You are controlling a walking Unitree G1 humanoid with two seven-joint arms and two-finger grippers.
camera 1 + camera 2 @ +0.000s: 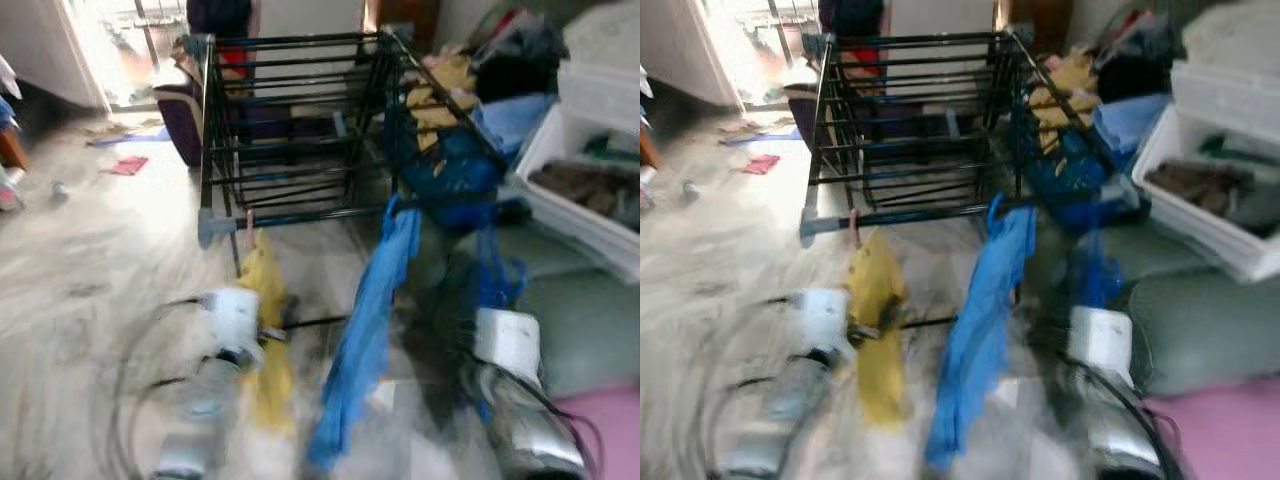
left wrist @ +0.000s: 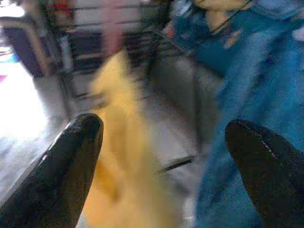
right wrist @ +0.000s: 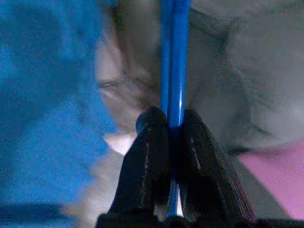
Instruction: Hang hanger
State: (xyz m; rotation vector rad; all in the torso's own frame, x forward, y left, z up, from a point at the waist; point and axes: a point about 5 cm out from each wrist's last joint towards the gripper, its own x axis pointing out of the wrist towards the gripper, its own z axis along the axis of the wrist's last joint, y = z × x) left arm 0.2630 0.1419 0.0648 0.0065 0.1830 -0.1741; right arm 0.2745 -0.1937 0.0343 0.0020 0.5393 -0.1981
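A black drying rack [image 1: 290, 120] stands on the floor ahead. A yellow garment [image 1: 265, 290] hangs on a pink hanger from its front rail, and a blue garment [image 1: 365, 320] hangs beside it. My left gripper [image 2: 166, 137] is open, its fingers [image 2: 76, 156] spread just in front of the yellow garment. My right gripper [image 3: 168, 123] is shut on the thin rod of a blue hanger [image 3: 175, 57], low at the right near the rack's front corner [image 1: 490, 265]. The views are blurred.
White storage bins [image 1: 590, 170] and a heap of clothes [image 1: 450, 90] crowd the right side. A grey-green cushion [image 1: 580, 320] and a pink mat [image 1: 600, 420] lie at the near right. A red cloth [image 1: 128, 165] lies on the pale floor to the left.
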